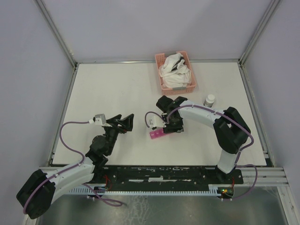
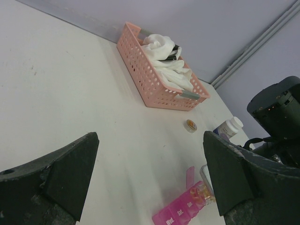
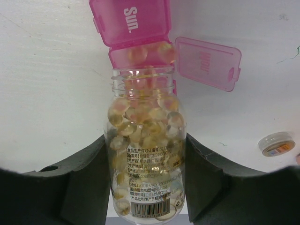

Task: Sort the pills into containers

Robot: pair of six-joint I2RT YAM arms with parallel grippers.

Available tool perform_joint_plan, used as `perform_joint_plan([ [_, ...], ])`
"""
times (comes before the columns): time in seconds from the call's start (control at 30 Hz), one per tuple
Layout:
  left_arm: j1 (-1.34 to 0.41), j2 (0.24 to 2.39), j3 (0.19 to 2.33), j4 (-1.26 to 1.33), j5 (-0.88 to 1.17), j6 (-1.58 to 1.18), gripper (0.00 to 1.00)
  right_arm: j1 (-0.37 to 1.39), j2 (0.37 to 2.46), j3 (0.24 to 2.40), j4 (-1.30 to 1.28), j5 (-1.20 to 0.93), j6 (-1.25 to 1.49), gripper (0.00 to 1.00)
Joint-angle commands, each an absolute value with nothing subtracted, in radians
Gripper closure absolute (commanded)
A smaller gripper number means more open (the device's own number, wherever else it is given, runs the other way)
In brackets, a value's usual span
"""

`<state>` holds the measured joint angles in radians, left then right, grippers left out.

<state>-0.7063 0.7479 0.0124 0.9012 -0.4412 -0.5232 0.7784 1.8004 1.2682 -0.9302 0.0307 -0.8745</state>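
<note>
The jar (image 3: 147, 187) of pills (image 3: 140, 122) is pinched at its body between the jaws of the right gripper (image 3: 147, 159). It is tipped so that its open mouth points to twelve o'clock in the right wrist view, just at the edge of the pill box (image 3: 140, 58). It is held this way, as it seems, so that pills can be poured into the compartment next to the shut lid marked "Sun."; a few amber ones appear to lie there (through the pink plastic this cannot be told for sure). The compartment's own lid is open at two o'clock of the mouth. The cap (image 3: 276, 144) is laid on the table (image 3: 47, 93) at four o'clock, clear of the pouring. The left gripper (image 1: 123, 123) is found at nine o'clock of the box in the top view, its jaws spread wide with nothing between them, probably to leave room. Most pills are in the jar, so the sorting is judged to be near its start.
</note>
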Motion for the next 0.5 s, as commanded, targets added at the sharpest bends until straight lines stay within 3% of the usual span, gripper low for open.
perform_joint_plan([
  [0.0,-0.699,0.744,-0.002,0.964,-0.441,-0.566,0.01,0.785,1.802,1.307,-0.936,0.064,-0.859,0.99],
  [0.47,-0.698,0.744,-0.001,0.964,-0.441,-0.566,0.01,0.769,1.8,1.272,-0.904,0.024,-0.852,0.99],
])
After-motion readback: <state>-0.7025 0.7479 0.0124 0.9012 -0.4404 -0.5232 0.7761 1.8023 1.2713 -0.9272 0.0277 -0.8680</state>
